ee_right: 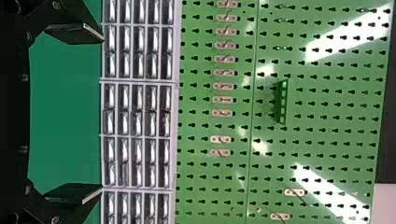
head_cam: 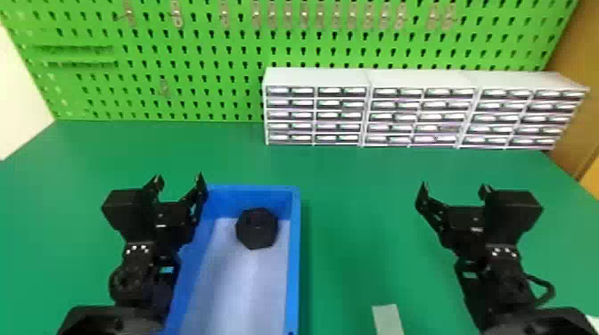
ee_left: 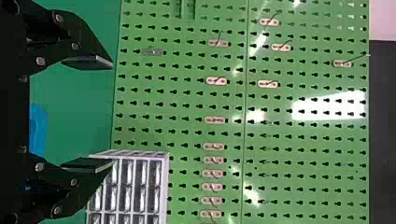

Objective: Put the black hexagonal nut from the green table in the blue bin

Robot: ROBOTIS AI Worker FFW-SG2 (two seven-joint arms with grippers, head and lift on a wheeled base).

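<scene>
Across the top of the head view I see a green pegboard (head_cam: 200,53), full of dark slots. Metal hooks (head_cam: 304,20) run in a row along its upper part, and a lone hook (head_cam: 164,88) sits lower, left of centre. At upper left there's a green rack (head_cam: 80,49) on the board. Three pale drawer units (head_cam: 316,78) stand side by side at upper right, all rows of little drawers. A brown panel (head_cam: 572,111) fills the right edge, a pale wall (head_cam: 18,98) the left. Down at the bottom, right of centre, lies a pale strip (head_cam: 387,318), and something white (head_cam: 592,321) pokes into the lower right corner. The right wrist view shows a green holder (ee_right: 283,102) on the board, and bright glare (ee_right: 348,35).
</scene>
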